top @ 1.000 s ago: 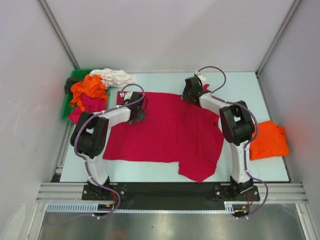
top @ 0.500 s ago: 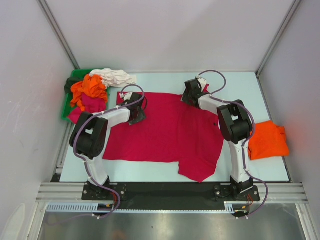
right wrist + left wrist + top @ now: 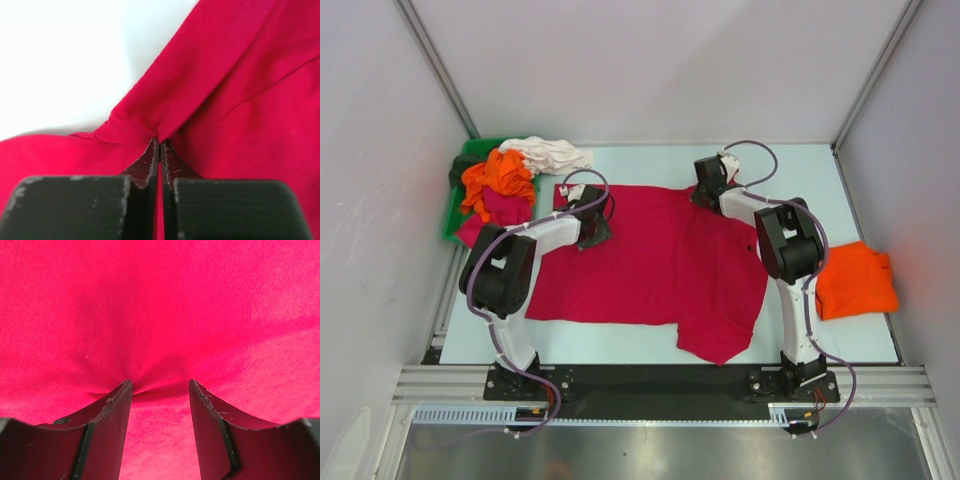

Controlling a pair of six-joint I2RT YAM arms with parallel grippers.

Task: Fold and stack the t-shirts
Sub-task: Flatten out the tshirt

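A large crimson-red t-shirt (image 3: 650,260) lies spread flat in the middle of the table. My left gripper (image 3: 592,222) rests on its far left part, open, with both fingertips (image 3: 116,402) pressed into the cloth (image 3: 160,305) and a small pucker between them. My right gripper (image 3: 708,185) is at the shirt's far right edge, shut on a pinched fold of red cloth (image 3: 150,120) at its tips (image 3: 160,142). A folded orange t-shirt (image 3: 857,280) lies at the right. Orange (image 3: 498,175), white (image 3: 548,153), magenta (image 3: 505,207) and dark (image 3: 463,170) t-shirts are heaped at the far left.
The heap sits in and over a green plastic bin (image 3: 453,218) at the table's far left corner. Grey walls and metal rails close in the table on three sides. Pale table surface (image 3: 800,170) shows behind and right of the red shirt.
My right gripper has closed on the red shirt's far edge after moving down and shifting slightly to the right. The left gripper and the shirt have stayed put.
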